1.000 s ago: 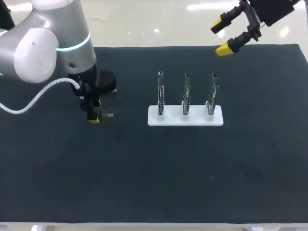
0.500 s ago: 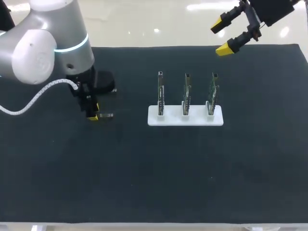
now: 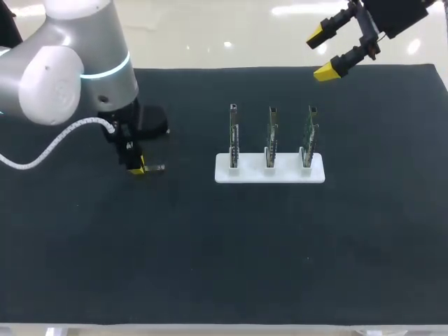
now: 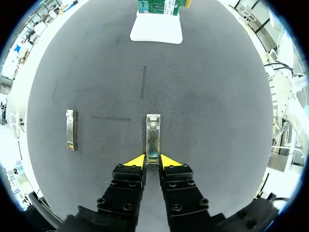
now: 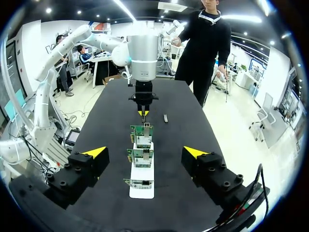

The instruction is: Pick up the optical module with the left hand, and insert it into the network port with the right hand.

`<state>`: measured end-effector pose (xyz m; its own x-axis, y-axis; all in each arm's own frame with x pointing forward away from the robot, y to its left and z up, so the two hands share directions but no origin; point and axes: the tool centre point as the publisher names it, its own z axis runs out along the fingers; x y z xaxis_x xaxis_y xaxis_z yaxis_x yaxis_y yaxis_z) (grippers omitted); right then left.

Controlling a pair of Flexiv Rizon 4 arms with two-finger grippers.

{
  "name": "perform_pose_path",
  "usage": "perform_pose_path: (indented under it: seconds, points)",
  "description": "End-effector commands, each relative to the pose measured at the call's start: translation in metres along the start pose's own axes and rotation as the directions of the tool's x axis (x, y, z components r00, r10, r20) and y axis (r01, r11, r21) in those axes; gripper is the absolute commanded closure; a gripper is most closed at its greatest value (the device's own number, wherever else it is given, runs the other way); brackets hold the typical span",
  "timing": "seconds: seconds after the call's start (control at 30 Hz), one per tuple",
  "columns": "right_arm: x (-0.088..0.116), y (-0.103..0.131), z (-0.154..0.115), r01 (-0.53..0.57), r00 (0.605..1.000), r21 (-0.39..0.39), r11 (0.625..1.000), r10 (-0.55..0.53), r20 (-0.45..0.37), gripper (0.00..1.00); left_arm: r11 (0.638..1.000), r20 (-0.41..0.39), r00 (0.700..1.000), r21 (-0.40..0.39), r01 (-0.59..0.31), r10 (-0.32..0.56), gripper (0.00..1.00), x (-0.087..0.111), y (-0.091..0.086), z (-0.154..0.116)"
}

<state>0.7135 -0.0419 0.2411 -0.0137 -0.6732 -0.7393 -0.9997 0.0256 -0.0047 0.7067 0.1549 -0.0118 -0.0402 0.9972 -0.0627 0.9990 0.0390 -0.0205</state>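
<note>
- Left fingers (image 4: 135, 162) clamped on near end of module (image 4: 153, 134), on surface (image 3: 210, 245), left of holder (image 3: 269, 173).
- Second module (image 4: 71, 129) lies beside.
- Right fingers (image 3: 325, 71) apart, above far edge.

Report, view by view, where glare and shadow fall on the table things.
Head view: black mat without glare, soft highlight on the left arm, white card holder brightest. Left wrist view: the optical module in the left gripper glints along its metal, as does the second module off to its side. Right wrist view: right gripper evenly lit, no hard shadows on the mat.
</note>
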Motion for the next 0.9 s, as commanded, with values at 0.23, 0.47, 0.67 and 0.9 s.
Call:
perform_pose_path:
  seconds: [0.23, 0.47, 0.67, 0.9]
  points:
    - [0.0, 0.0, 0.0, 0.001, 1.0, 0.001, 1.0, -0.001, 0.002, 0.0, 1.0, 0.024, 1.0, 0.004, 0.004, -0.004, 1.0, -0.002, 0.001, -0.009]
    - [0.0, 0.0, 0.0, 0.001, 1.0, 0.001, 1.0, -0.001, 0.002, 0.0, 0.999, 0.152, 0.988, -0.005, -0.037, 0.038, 1.0, -0.006, -0.001, -0.045]
    - [0.0, 0.0, 0.0, 0.001, 1.0, 0.001, 1.0, -0.001, 0.002, 0.0, 0.992, 0.355, 0.926, -0.06, -0.115, 0.129, 1.0, -0.012, -0.009, -0.09]
    - [0.0, 0.0, 0.0, 0.001, 1.0, 0.001, 1.0, -0.001, 0.002, 0.0, 0.977, 0.599, 0.772, -0.124, -0.176, 0.215, 1.0, -0.025, -0.027, -0.154]
